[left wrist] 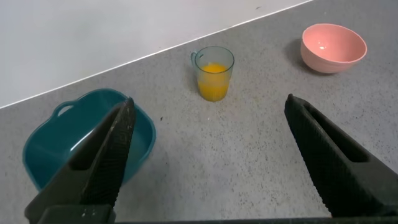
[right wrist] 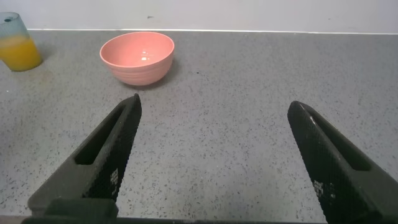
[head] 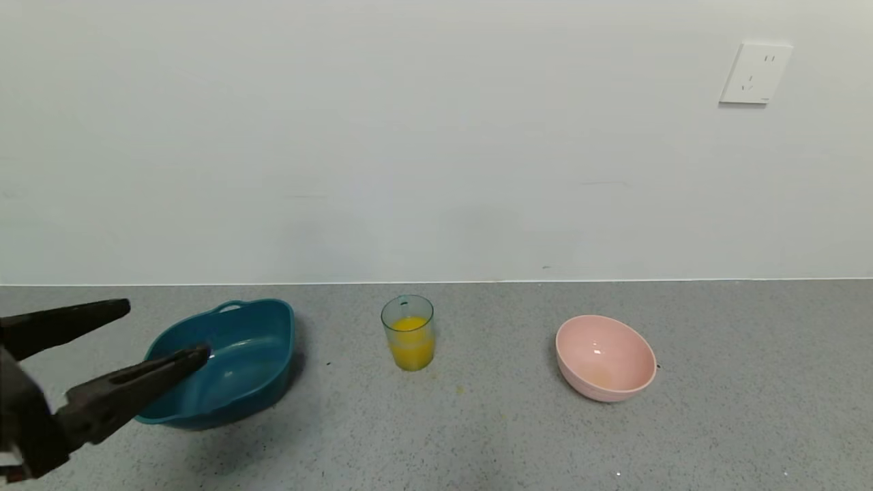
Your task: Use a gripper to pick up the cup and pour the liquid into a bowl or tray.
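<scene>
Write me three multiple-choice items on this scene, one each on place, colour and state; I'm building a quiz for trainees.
1. Where does the cup stand?
A. inside the pink bowl
B. between the teal tub and the pink bowl
C. on the tub's rim

2. What colour is the liquid?
A. orange-yellow
B. green
C. clear

3. How is the left end effector?
A. shut on the cup
B. shut, holding nothing
C. open

Answers: B, the cup stands on the counter between them; A, the cup's contents show it; C, its fingers are spread wide, holding nothing.
</scene>
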You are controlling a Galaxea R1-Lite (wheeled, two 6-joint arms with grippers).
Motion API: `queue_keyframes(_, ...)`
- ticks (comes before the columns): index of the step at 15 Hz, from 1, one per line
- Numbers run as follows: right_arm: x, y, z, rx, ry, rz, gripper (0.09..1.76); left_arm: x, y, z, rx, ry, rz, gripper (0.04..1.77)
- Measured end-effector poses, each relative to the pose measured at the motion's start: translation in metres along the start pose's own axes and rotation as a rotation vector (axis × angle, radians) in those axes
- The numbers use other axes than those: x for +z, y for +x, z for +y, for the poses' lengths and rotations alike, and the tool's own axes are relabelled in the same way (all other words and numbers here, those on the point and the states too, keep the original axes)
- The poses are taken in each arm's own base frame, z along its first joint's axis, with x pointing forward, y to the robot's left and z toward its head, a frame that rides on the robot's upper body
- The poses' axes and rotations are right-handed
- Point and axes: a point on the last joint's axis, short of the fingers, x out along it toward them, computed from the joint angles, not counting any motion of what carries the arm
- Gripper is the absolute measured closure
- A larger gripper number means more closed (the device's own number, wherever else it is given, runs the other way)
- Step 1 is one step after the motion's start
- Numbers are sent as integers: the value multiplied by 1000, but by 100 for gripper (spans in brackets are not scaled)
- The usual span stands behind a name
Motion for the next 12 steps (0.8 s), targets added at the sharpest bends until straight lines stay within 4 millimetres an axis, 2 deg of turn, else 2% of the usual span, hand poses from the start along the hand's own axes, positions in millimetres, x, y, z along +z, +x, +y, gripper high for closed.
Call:
queue_keyframes(5, 0, 0, 0, 0, 0, 0, 14, -11, 61, 13, -36, -25, 112, 9)
queue_keyframes(12, 0, 0, 0, 0, 0, 0, 14, -55, 136, 12, -102, -36, 243, 9)
